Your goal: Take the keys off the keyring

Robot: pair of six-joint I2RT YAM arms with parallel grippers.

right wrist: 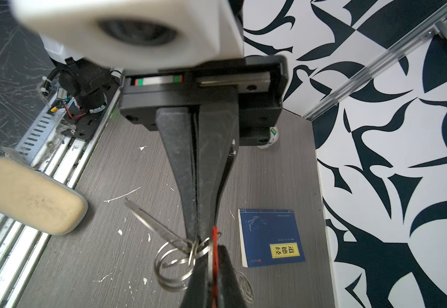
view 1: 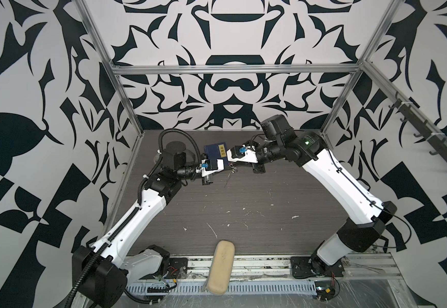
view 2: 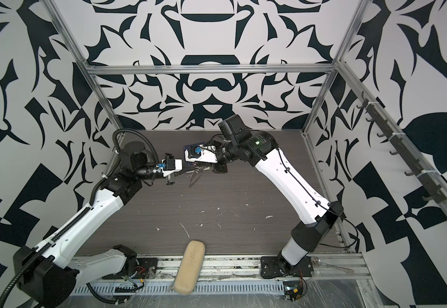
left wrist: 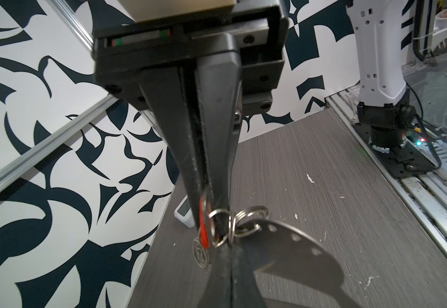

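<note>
Over the table (view 1: 243, 213), just below the book (view 1: 214, 153) in the upper middle of a top view, the left gripper (left wrist: 209, 226) and right gripper (right wrist: 199, 237) are met tip to tip, each with jaws pressed together. The keyring (left wrist: 231, 224) is pinched by the left gripper and the keys (right wrist: 153, 222), by their red tag (left wrist: 203, 232), by the right, the bunch being held between the two tips.

in a top view the keys (view 1: 232, 171) are too small to tell apart, the blue book (view 1: 213, 153) half hidden.
</note>
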